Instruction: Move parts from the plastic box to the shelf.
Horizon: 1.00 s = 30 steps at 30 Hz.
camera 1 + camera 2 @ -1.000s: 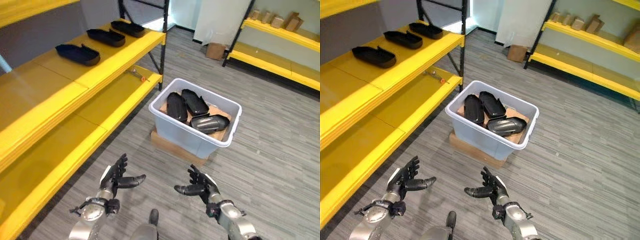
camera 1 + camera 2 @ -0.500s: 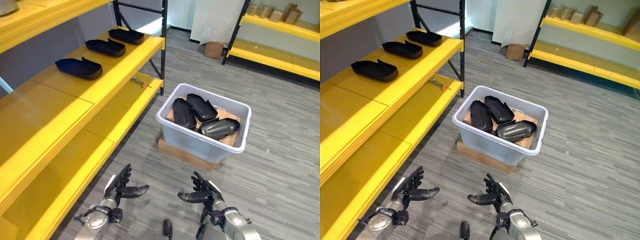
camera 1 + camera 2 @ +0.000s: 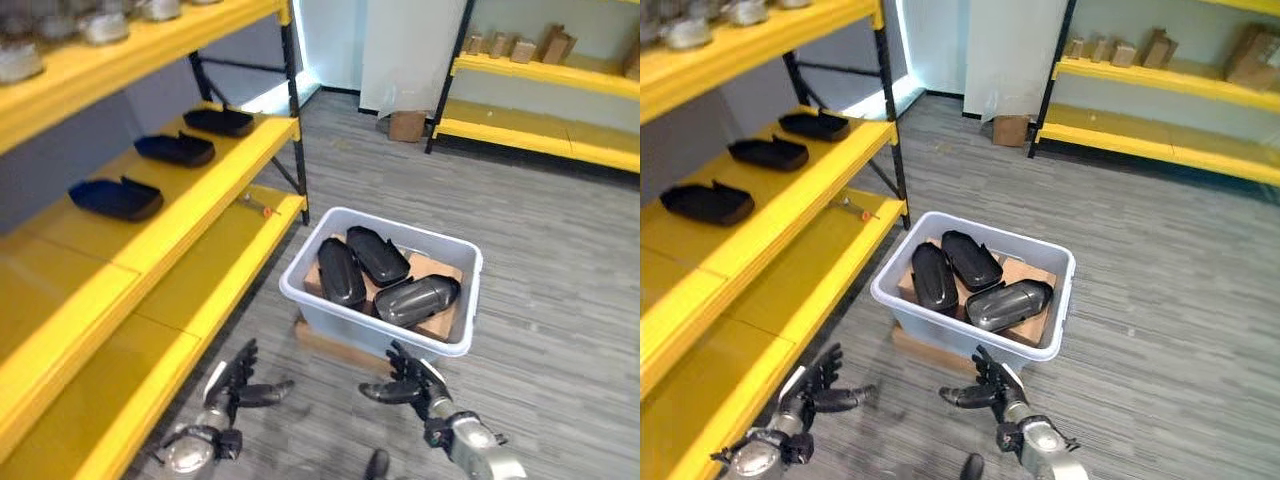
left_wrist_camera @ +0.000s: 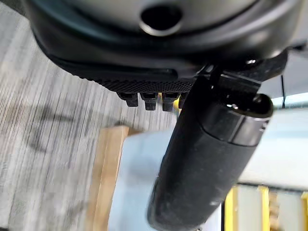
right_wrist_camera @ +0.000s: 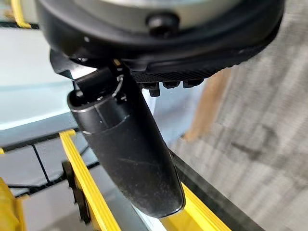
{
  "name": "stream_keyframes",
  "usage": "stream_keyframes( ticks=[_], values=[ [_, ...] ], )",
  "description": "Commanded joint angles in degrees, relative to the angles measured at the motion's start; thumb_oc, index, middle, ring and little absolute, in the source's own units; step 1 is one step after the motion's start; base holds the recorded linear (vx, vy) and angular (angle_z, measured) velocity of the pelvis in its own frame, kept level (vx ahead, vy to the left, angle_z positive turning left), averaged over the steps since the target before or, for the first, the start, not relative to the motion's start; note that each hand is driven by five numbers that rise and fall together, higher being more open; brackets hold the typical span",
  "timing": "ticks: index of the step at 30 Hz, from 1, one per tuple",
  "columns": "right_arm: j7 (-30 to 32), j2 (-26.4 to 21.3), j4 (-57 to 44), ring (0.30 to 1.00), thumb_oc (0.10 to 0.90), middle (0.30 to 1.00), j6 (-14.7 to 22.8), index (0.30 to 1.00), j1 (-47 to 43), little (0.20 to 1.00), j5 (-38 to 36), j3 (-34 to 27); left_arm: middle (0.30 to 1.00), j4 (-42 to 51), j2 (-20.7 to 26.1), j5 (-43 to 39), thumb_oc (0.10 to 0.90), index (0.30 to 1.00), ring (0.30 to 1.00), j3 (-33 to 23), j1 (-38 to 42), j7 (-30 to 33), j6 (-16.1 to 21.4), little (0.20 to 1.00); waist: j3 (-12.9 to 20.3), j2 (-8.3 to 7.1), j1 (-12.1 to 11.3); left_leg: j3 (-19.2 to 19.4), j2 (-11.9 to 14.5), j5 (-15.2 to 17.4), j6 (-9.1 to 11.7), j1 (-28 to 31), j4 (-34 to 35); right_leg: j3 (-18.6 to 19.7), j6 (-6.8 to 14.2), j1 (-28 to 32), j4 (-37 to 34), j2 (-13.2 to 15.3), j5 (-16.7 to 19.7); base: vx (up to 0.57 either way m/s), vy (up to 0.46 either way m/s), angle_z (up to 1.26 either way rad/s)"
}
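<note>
Since a second ago the view has shifted, and the box now sits closer to both hands. On the robot's left stands the tall yellow metal shelf rack (image 3: 175, 215), its middle level carrying three black moulded plastic parts (image 3: 115, 197). Ahead, the pale grey plastic box (image 3: 385, 322) rests on a flat brown cardboard slab (image 3: 325, 345) and holds three more black shell-shaped parts (image 3: 377, 255). No writing is legible. Low before the box, the left hand (image 3: 232, 386) and right hand (image 3: 412, 381) are spread wide, empty.
</note>
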State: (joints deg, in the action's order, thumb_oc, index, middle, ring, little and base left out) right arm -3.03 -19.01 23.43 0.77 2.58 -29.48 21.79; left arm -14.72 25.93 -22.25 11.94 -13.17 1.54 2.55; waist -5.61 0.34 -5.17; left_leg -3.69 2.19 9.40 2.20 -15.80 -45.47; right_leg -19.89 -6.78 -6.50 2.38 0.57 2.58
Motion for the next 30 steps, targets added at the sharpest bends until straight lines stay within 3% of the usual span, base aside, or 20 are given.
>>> stream_keyframes(
  ticks=[1,4,7,8,15,30],
  values=[
    [0.15,-0.50,-5.16,1.000,0.900,1.000,4.69,1.000,-3.44,1.000,-1.95,-1.38,1.000,7.07,1.79,-0.66,0.900,1.000,1.000,-1.14,5.56,-0.18,4.87,1.000,-4.35,-2.24,-0.16,-0.78,3.62,-11.76,1.76,3.48,17.40,2.29,10.36,2.42,-2.12,5.45,-0.60,0.11,0.043,-0.08],
    [-0.06,-1.00,-5.08,1.000,0.900,1.000,5.03,1.000,-2.93,1.000,-1.48,-1.82,1.000,6.76,2.13,-0.20,0.900,1.000,1.000,-0.79,5.17,-0.26,5.20,1.000,-4.50,-2.42,-0.47,0.82,3.71,-9.52,1.25,1.39,27.69,3.87,10.89,3.30,-2.03,5.03,-1.77,0.15,0.102,-0.44],
    [-0.07,-1.24,-4.49,1.000,0.900,1.000,5.42,1.000,-2.56,1.000,-0.50,-1.58,1.000,5.66,1.90,0.58,0.900,1.000,1.000,-0.17,5.19,0.01,5.28,1.000,-4.79,-0.69,-1.67,-0.92,4.56,-18.02,2.49,-0.73,39.94,5.78,10.91,5.33,-2.10,2.89,-3.44,0.18,0.151,-0.35],
    [-0.17,-1.37,-4.41,1.000,0.900,1.000,5.50,1.000,-2.54,1.000,-0.32,-1.64,1.000,5.55,1.89,0.64,0.900,1.000,1.000,-0.14,5.11,-0.05,5.28,1.000,-4.93,-0.38,-1.87,-1.87,4.48,-19.03,2.53,-0.85,41.25,6.58,10.95,5.82,-1.92,2.48,-3.87,0.12,0.088,-0.33],
    [-2.07,-0.59,-6.01,1.000,0.900,1.000,4.51,1.000,1.15,1.000,-0.15,-2.21,1.000,6.07,2.93,0.80,0.900,1.000,1.000,-0.13,3.15,-1.34,5.59,1.000,-2.67,-0.86,-0.42,-0.66,3.52,-17.62,1.04,6.32,45.44,8.13,11.34,7.34,0.17,3.03,-5.28,0.14,0.147,-0.56],
    [-2.18,-0.69,-7.66,1.000,0.900,1.000,4.60,1.000,1.60,1.000,1.17,-2.40,1.000,6.25,4.10,0.54,0.900,1.000,1.000,0.52,2.32,-1.47,5.48,1.000,-1.29,-1.82,1.44,1.98,0.82,-13.00,-1.59,9.41,45.04,10.94,13.70,7.09,-0.45,5.76,-3.85,0.04,0.099,-0.05]
  ],
)
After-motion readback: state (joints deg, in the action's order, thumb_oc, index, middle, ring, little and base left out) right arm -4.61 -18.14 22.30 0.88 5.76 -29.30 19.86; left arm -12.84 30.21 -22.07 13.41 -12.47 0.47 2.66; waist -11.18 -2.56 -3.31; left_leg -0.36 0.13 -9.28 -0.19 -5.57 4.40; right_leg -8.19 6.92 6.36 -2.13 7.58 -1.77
